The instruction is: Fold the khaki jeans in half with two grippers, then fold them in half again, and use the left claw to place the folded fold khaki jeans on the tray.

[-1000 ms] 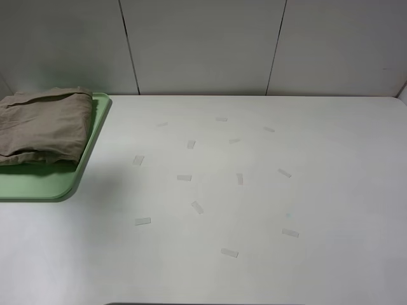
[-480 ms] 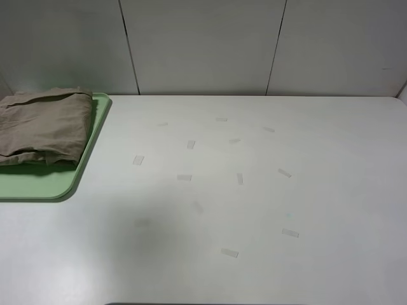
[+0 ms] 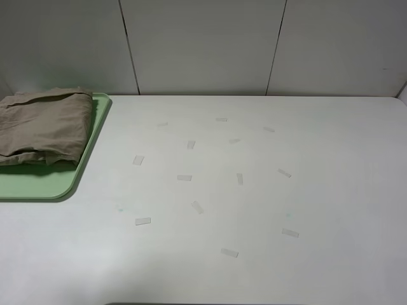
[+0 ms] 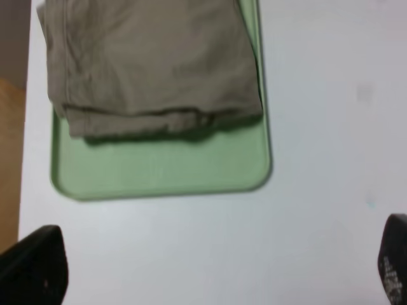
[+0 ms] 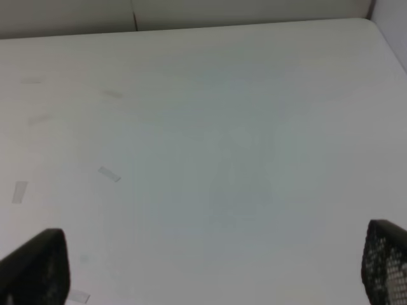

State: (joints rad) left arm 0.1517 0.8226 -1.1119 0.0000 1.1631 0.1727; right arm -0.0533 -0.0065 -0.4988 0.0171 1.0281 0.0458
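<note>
The khaki jeans lie folded on the pale-green tray at the far left of the table. They also show in the left wrist view, resting on the tray. No arm shows in the exterior high view. My left gripper hangs above the table beside the tray, open and empty; only its two black fingertips show. My right gripper is open and empty over the bare right part of the table, with only its fingertips in view.
Several short strips of clear tape are stuck across the middle of the white table. A grey panelled wall stands behind the table. The table's left edge and a brown floor show in the left wrist view.
A faint shadow that lay on the table beside the tray moved toward the front middle and is now gone. The jeans and tray have not moved.
</note>
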